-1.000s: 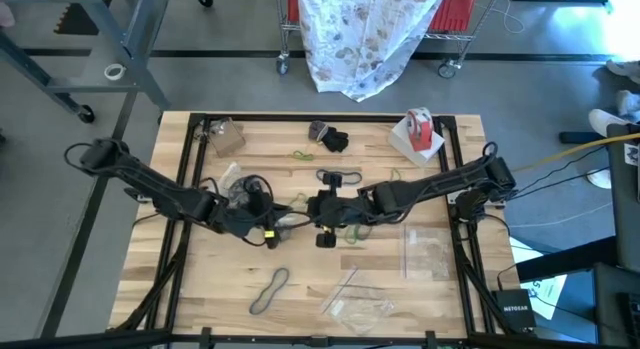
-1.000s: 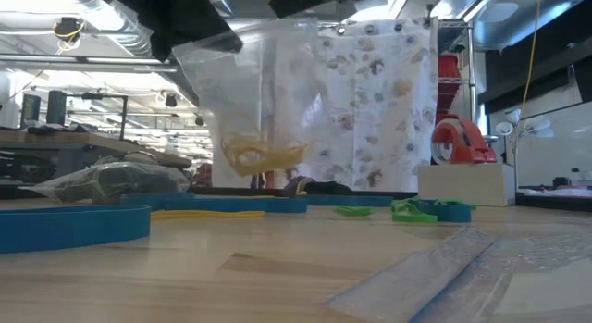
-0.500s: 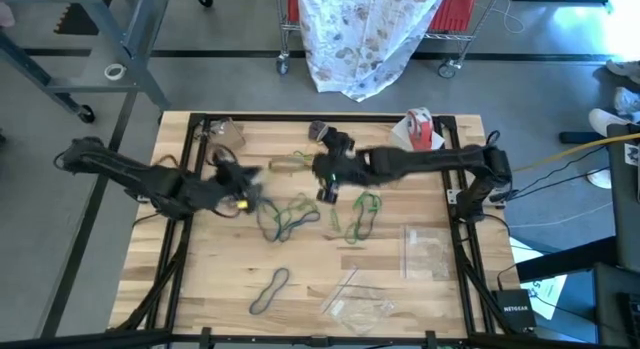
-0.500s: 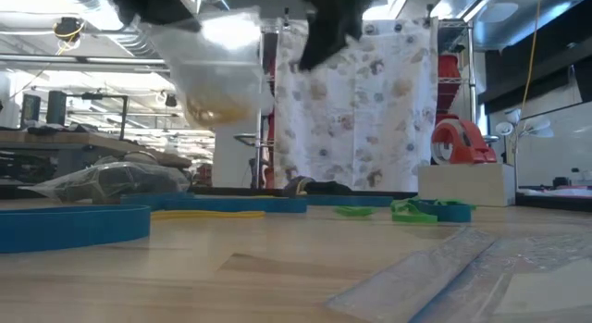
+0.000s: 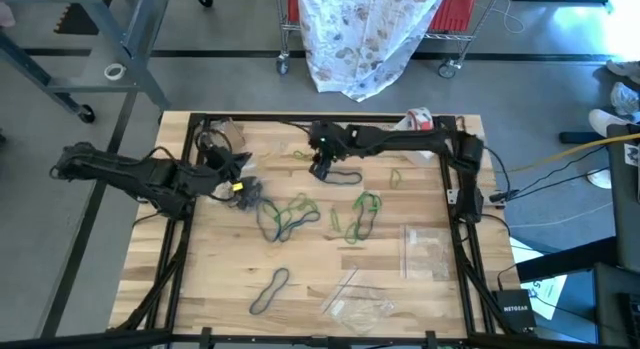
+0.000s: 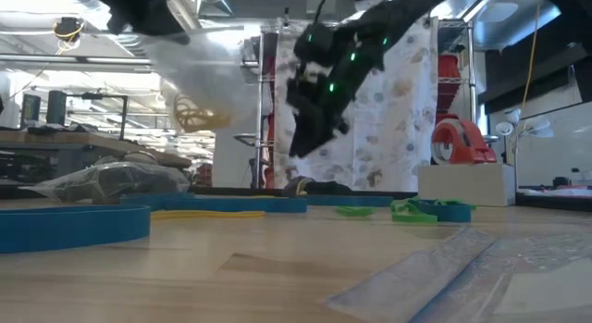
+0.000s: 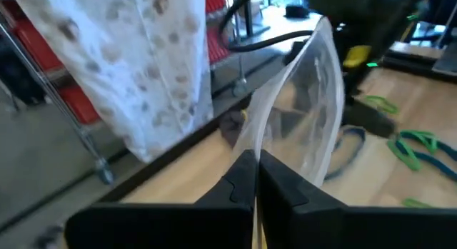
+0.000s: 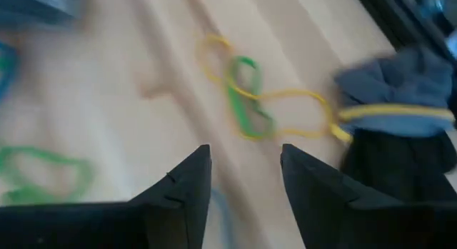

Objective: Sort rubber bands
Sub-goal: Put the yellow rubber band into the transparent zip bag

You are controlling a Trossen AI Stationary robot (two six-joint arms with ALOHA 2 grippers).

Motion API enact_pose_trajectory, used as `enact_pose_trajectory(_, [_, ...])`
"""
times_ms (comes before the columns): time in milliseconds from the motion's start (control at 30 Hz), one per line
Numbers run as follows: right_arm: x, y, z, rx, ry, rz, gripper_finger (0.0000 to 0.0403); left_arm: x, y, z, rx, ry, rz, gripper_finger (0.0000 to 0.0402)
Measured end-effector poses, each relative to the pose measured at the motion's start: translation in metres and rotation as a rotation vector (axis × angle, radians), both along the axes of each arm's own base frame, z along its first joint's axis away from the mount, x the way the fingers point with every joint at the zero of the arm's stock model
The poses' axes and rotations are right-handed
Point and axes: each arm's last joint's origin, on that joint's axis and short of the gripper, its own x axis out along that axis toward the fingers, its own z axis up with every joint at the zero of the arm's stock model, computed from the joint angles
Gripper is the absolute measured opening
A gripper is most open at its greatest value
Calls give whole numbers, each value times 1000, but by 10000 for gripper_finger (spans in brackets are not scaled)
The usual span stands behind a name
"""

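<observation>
In the high view the left end effector (image 5: pixel 238 186) sits left of centre, pinched tight on the edge of a clear plastic bag (image 7: pixel 307 113) with tan bands (image 6: pixel 192 112) inside, lifted above the table (image 5: pixel 200 279). The right end effector (image 5: pixel 320 167) hangs at upper centre with its fingers (image 8: pixel 178 199) spread and nothing between them, over a green and a yellow band (image 8: pixel 246 99). More rubber bands (image 5: pixel 290 217), blue and green, lie loose mid-table, with a dark one (image 5: pixel 270 289) toward the lower left.
</observation>
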Motion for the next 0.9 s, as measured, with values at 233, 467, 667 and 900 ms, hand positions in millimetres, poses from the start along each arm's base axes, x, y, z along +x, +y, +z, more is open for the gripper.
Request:
enact_pose_trajectory(233, [2, -48, -17, 181, 6, -149, 163, -1, -2, -1, -81, -64, 12, 1])
enact_pose_trajectory(467, [1, -29, -23, 303, 93, 1, 163, 0, -4, -3, -134, -62, -36, 1])
enact_pose_trajectory(667, [23, 69, -10, 239, 142, 334, 163, -3, -4, -9, -174, 6, -67, 1])
enact_pose_trajectory(900, [40, 171, -20, 61, 116, 572, 163, -6, -4, -12, -181, 37, -55, 1])
